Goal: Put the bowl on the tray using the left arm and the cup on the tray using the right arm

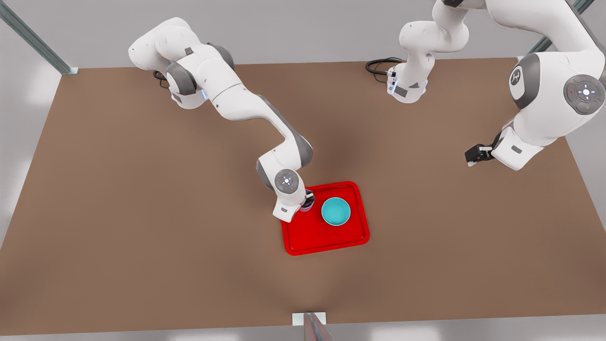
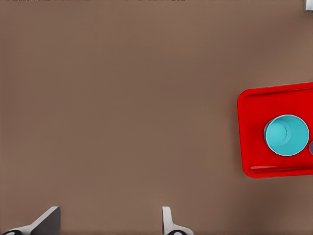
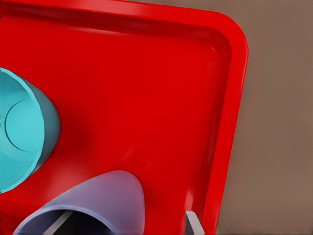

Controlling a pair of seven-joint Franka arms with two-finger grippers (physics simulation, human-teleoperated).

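**Lowering the cup onto the red tray**

Standing over the flat bright red rectangular tray (image 1: 326,239), the right gripper (image 1: 307,201) reached straight down at the tray's 10 o'clock corner in the front view. The small pale lavender tapered cup (image 3: 93,205) sat between its fingers: in the right wrist view one finger (image 3: 193,223) lay just outside the cup's wall on the side toward the tray's rim, and the other showed inside the cup's mouth. So the fingers straddled the wall; whether they pressed it could not be told. The cup's base was hidden, so contact with the tray could not be told either.

The small round teal plastic bowl (image 1: 336,211) stood upright on the tray floor, just beside the cup at its 3 o'clock in the front view, the two apart.

The left gripper (image 1: 477,154) waited high over the brown table (image 1: 118,213), well apart from the tray at its 2 o'clock, its fingers (image 2: 47,221) spread wide and holding nothing.
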